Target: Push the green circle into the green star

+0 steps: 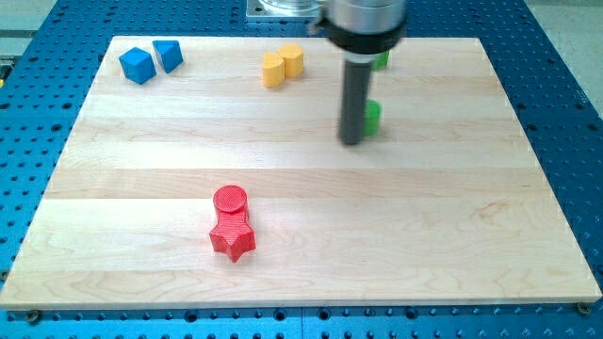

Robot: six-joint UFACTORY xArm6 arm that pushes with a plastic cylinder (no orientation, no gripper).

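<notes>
My arm comes down from the view's top, a fat shiny grey part with a straight dark rod under it. The rod stands upright. My tip point(352, 141) rests on the wooden board point(452, 245), a little above the middle and toward the view's right. It is just a plain rod end, with nothing to open or close and nothing held.

A green block point(373, 117) sits right beside the rod, on its right side, touching it or almost touching. The rod hides most of it, so I cannot tell if it is the circle or the star. Another green block point(381, 60) peeks out behind my arm near the board's top edge. Its shape is hidden too.

The board is pale wood with long stripes of grain. It lies on a blue metal table point(575, 104) full of little holes.

A blue cube and a blue triangle sit close together at the top left. Two yellow blocks point(282, 65) touch each other at the top middle. A red circle point(230, 201) and a red star point(233, 236) touch near the bottom left.
</notes>
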